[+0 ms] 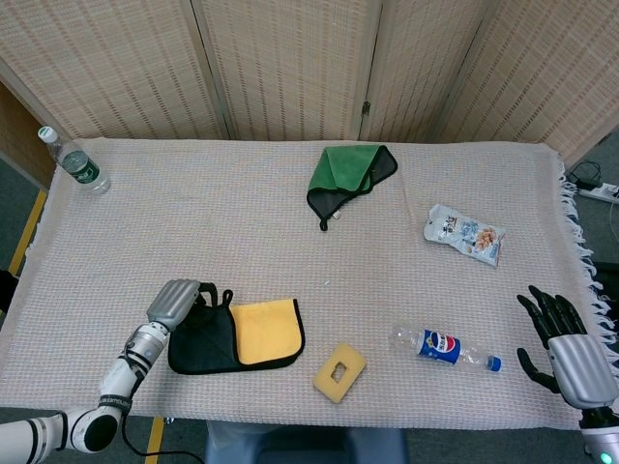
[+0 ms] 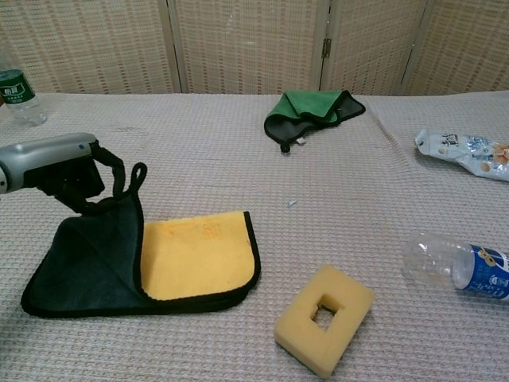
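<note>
One left hand [image 2: 60,163] pinching soft folded cloth [image 2: 195,259]

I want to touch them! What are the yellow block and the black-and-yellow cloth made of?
The block looks like soft foam sponge: matte, finely pitted, with a square hole cut through. The cloth, held at a corner by the left hand, looks like plush microfibre: fuzzy, limp, with a stitched black border.

Table [image 1: 193,208] under pale woven cover; fringe at right edge. Green-label bottle [image 1: 73,160] standing at far left corner; green cloth [image 1: 349,174] bunched far centre; snack bag [image 1: 464,234] toward right; blue-label bottle [image 1: 444,347] on its side near right front; yellow sponge [image 1: 339,371] with square hole at front centre; black-and-yellow cloth [image 1: 238,334] just left of sponge, one corner lifted.
</note>
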`<state>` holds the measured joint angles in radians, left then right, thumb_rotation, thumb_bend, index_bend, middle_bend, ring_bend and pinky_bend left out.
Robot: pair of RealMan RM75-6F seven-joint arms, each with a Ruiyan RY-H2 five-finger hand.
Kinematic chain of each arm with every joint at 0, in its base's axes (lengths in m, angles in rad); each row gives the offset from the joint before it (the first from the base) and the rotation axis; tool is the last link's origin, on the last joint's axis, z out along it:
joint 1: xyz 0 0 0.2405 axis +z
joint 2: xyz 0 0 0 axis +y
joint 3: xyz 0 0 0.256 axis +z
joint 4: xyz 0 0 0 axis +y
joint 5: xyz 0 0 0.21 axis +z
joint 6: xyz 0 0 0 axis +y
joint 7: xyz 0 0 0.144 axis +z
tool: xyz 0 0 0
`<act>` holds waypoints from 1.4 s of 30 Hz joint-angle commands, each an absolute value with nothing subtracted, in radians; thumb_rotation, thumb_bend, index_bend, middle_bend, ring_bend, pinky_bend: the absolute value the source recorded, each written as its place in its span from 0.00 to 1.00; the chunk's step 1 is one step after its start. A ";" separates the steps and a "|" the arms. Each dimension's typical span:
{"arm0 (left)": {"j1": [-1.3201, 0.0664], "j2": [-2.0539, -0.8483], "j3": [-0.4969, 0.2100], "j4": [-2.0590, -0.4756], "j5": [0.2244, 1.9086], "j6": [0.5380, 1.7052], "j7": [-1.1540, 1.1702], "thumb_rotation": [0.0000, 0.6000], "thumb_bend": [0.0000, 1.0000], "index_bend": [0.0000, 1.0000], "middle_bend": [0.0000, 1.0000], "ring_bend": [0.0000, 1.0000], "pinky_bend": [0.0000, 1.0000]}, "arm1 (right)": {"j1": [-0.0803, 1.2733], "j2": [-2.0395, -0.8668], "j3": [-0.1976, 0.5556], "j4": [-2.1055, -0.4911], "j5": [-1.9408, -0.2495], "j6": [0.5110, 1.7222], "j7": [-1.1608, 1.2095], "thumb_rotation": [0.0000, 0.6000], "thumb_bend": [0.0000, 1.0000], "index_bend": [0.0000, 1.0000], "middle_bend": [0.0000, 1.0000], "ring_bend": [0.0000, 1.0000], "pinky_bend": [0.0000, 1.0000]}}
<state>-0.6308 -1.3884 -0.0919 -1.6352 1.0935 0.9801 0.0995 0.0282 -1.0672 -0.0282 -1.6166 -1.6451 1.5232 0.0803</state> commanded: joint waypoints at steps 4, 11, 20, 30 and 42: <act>-0.541 -1.344 -0.033 -1.694 1.221 1.091 0.057 1.00 0.51 0.71 1.00 1.00 1.00 | 0.029 -1.069 -0.032 -1.619 -1.652 1.521 0.076 1.00 0.49 0.00 0.00 0.00 0.00; -0.471 -1.344 0.030 -1.700 1.341 1.162 0.022 1.00 0.51 0.70 1.00 1.00 1.00 | 0.031 -1.073 -0.035 -1.621 -1.658 1.518 0.066 1.00 0.49 0.00 0.00 0.00 0.00; -0.417 -1.371 0.060 -1.646 1.405 1.199 -0.019 1.00 0.51 0.71 1.00 1.00 1.00 | 0.031 -1.074 -0.039 -1.621 -1.665 1.518 0.060 1.00 0.49 0.00 0.00 0.00 0.00; -0.389 -1.373 0.033 -1.557 1.388 1.199 -0.092 1.00 0.52 0.71 1.00 1.00 1.00 | 0.037 -1.081 -0.035 -1.621 -1.653 1.504 0.049 1.00 0.49 0.00 0.00 0.00 0.00; -0.341 -1.362 0.068 -1.569 1.449 1.221 -0.138 1.00 0.52 0.71 1.00 1.00 1.00 | 0.040 -1.087 -0.035 -1.623 -1.650 1.498 0.036 1.00 0.49 0.00 0.00 0.00 0.00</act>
<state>-0.3434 -1.3608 0.0652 -1.5683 1.4462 1.2216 -0.1362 0.0397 -1.0865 -0.0344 -1.6227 -1.6498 1.4983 0.0360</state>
